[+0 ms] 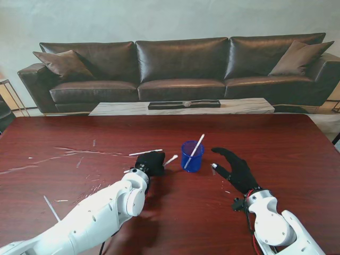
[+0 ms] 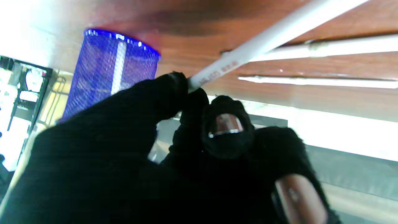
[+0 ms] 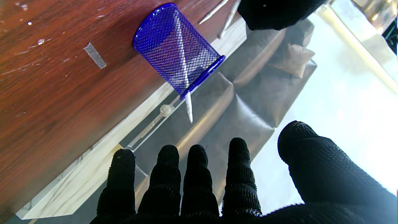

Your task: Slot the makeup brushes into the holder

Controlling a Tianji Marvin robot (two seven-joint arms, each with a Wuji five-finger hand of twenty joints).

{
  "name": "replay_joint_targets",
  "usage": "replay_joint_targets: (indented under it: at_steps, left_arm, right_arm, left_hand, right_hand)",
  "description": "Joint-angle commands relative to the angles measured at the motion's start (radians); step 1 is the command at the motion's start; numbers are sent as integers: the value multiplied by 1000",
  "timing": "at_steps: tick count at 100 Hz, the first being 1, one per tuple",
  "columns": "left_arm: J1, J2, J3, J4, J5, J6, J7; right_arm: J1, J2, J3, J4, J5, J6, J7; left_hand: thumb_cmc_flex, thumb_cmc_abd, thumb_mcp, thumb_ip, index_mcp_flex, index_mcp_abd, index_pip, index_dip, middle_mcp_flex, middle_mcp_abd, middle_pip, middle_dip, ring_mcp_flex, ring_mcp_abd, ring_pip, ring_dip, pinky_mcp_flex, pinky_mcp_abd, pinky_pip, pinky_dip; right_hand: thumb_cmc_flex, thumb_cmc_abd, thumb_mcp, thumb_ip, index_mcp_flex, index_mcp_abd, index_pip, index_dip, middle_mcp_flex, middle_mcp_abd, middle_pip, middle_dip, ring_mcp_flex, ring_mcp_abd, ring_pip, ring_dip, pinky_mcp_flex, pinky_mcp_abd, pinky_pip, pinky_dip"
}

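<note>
Nearest of all, black gloved fingers (image 2: 174,90) of the left hand (image 1: 152,162) pinch a white brush (image 2: 264,40) by its handle, so this hand is closed on it. From the stand view one end of that brush pokes out toward the blue mesh holder (image 1: 192,156), stopping just short of its left wall, and the hand sits just left of the holder near the table's middle. One brush (image 1: 196,146) already stands tilted inside the holder, its tip rising past the rim toward the far right. Another white brush (image 1: 145,152) lies flat on the dark red table (image 1: 297,143), just beyond the left hand. Right of the holder, a little apart, the right hand (image 1: 234,167) hovers with fingers (image 3: 199,174) spread, holding nothing. Farther off stands a brown leather sofa (image 1: 180,69).
</note>
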Motion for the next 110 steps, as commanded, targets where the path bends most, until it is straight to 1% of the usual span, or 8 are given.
replay_joint_targets:
  at_steps: [1,17,34,51,64,79,97,110]
  left_arm:
    - [7,-7,-13,-22,-17,12,22]
    - [38,-18,-56,-53,-42,25,68]
    - [63,-26,-99,-93,-62,19,113]
    - [65,-46,-124,-114,-101,-2,158]
    - [51,-63,-129,-116,-133,-24,182]
    - [26,-90,-128,-109,-187,-48,198]
    - [-17,-126,-116,-69,-241,-89,223]
    - [-55,-164,-103,-12,-291,-121,251]
  right_arm:
    - [-5,-1,-3,-3,-4,-2,-2]
    - [-5,-1,-4,-4,-4,1,-3]
    - [-3,-1,-6,-3,-4,2,-2]
    - [-3,-2,-5,-2,-6,1,-5]
    - [-2,-2,-3,-1,-8,1,-9]
    - [-4,-3,0,-2,-9,1,-11]
    - [-5,-3,4,-1,-9,0,-15]
    - [-6,-4,7,-1,-10,-1,-17]
  left_hand:
    - [6,33,20,50,23,10,44,40,61,128,150,67,60,1,87,-5,-21,-235,185,24]
    - [4,40,17,49,18,3,43,49,57,122,150,70,54,-1,94,-6,-21,-236,185,26]
    - [3,48,8,46,12,-9,38,55,51,113,148,73,49,-3,97,-8,-21,-236,185,27]
    - [4,54,0,41,6,-16,36,60,45,107,146,75,41,-3,99,-7,-21,-235,185,27]
    - [5,58,-6,38,3,-20,34,62,42,103,144,77,37,-3,99,-6,-22,-233,185,25]
    - [6,63,-11,35,-2,-23,32,64,38,99,143,79,31,-4,99,-5,-22,-231,185,22]
    - [8,76,-25,27,-13,-33,30,68,26,91,138,82,16,-5,97,0,-23,-226,185,15]
    - [9,83,-35,18,-23,-43,27,69,15,81,134,84,5,-5,93,3,-24,-221,185,8]
  right_hand:
    - [-19,8,-15,16,21,2,4,-3,-26,-4,15,9,12,-16,0,7,-5,-6,15,27]
    - [-19,8,-15,16,21,2,4,-2,-26,-4,16,9,12,-16,1,7,-5,-6,15,27]
    - [-19,8,-15,16,21,2,4,-2,-26,-3,17,8,11,-15,0,7,-5,-7,15,27]
    - [-19,9,-15,16,21,3,5,-2,-26,-4,16,8,12,-15,1,7,-5,-6,15,27]
    - [-19,9,-15,16,22,4,5,-2,-27,-4,16,8,12,-16,1,7,-5,-6,16,27]
    - [-19,9,-15,16,22,2,5,-2,-25,-3,15,8,11,-14,1,7,-4,-7,16,27]
    - [-19,9,-15,16,21,2,5,-2,-26,-3,17,8,12,-15,1,7,-5,-6,16,27]
    - [-20,9,-14,16,21,2,5,-2,-26,-4,16,8,12,-16,1,7,-5,-6,16,27]
